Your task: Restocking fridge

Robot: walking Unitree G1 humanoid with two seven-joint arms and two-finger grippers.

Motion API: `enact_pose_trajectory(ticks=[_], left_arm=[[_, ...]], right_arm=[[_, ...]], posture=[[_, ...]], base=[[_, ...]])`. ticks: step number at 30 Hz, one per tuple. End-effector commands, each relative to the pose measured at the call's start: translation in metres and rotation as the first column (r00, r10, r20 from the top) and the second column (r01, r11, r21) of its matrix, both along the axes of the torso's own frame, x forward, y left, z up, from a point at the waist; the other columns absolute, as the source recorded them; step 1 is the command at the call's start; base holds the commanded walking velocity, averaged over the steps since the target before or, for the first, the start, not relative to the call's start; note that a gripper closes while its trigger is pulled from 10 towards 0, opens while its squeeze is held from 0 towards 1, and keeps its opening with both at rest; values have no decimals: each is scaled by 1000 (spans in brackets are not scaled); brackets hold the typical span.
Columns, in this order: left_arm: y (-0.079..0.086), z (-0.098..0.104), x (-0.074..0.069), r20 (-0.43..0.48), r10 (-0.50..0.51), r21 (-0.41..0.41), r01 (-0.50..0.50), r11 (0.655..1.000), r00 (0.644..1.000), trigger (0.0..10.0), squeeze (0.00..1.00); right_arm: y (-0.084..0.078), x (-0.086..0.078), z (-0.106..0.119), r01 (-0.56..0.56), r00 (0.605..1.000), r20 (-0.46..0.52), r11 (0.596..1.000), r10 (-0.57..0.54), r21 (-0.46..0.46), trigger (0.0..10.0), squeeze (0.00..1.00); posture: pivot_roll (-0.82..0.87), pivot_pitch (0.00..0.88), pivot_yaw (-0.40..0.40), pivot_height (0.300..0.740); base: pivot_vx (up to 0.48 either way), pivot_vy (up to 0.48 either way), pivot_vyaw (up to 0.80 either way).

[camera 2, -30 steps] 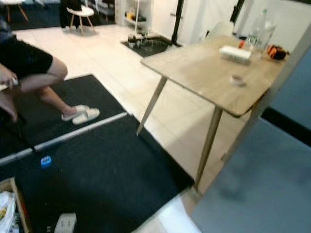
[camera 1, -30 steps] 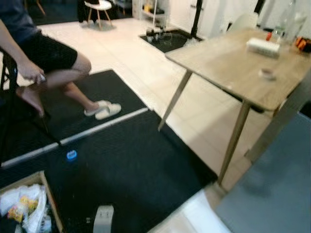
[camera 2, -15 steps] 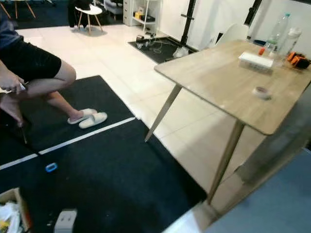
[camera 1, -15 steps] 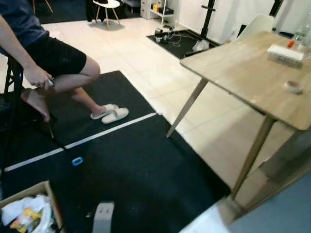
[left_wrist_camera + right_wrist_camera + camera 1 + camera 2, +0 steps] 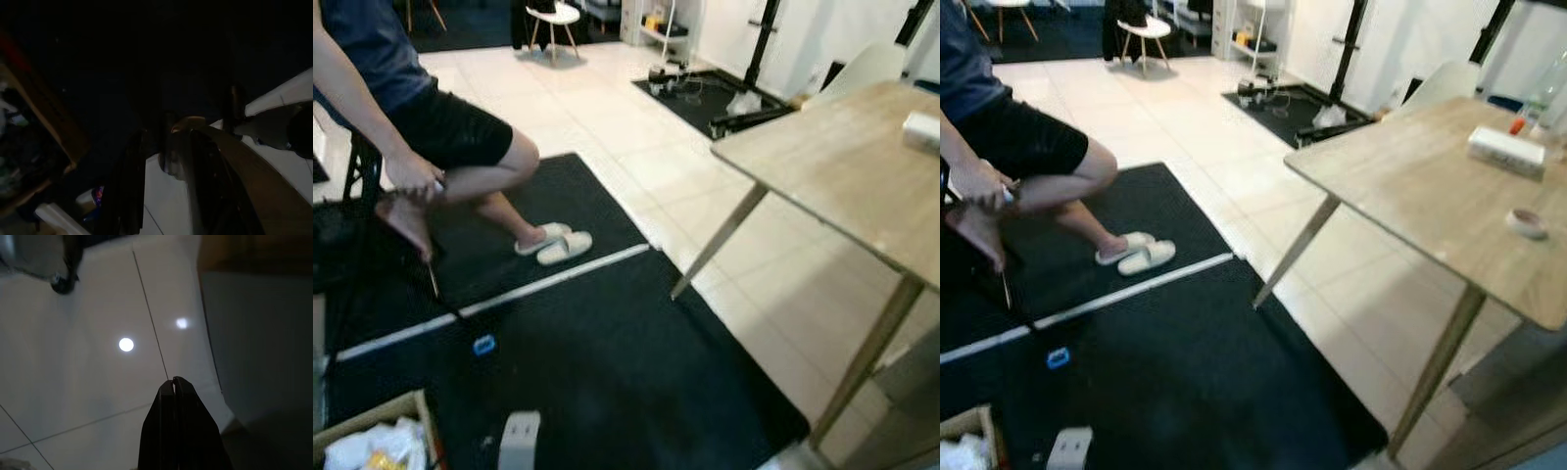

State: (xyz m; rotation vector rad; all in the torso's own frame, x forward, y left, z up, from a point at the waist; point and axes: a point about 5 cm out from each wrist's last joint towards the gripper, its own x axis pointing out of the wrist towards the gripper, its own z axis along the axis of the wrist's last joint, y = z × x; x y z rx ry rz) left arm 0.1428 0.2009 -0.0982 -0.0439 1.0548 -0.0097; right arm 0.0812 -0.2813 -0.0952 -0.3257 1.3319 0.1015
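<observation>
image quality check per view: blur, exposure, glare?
Eye views: mildly soft, well lit, the wooden table and the seated person readable. Left wrist view: badly underexposed, only the cardboard box edge and pale floor make out. Right wrist view: two glare spots on the glossy tiled floor, right claw shut, dark and sharp enough.

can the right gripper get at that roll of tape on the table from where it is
Probably not yet. The right gripper hangs low, fingers shut, pointing down at the pale floor tiles, while the roll of tape lies up on the wooden table, well ahead. The arm would need raising and likely a step closer.
</observation>
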Motion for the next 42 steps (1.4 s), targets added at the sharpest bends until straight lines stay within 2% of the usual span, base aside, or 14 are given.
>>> enact_pose_trajectory(ticks=[1,9,17,22,42], left_arm=[[0,-2,-5,-16,7,0,-7,1000,1000,10000,0],[10,-2,-10,-25,7,11,-6,1000,1000,10000,0],[12,-1,-10,-25,5,15,-4,1000,1000,10000,0],[12,-1,-10,-26,4,13,-4,1000,1000,10000,0],[4,-3,-9,-30,0,11,1,1000,1000,10000,0]], right_arm=[[-2,2,1,-1,1000,7,1000,1,-4,10000,0],[-2,1,1,8,1000,1,1000,-8,0,10000,0],[-2,0,1,4,1000,-13,1000,-4,4,10000,0],[-2,2,1,4,1000,-6,1000,-4,-1,10000,0],[-2,1,1,-7,1000,-7,1000,7,-2,10000,0]], posture=[[36,0,-66,740],[20,0,-59,740],[18,0,-57,740],[17,0,-58,740],[31,0,-60,740]], base=[[262,0,0],[262,0,0],[262,0,-97],[262,0,-716],[262,0,0]])
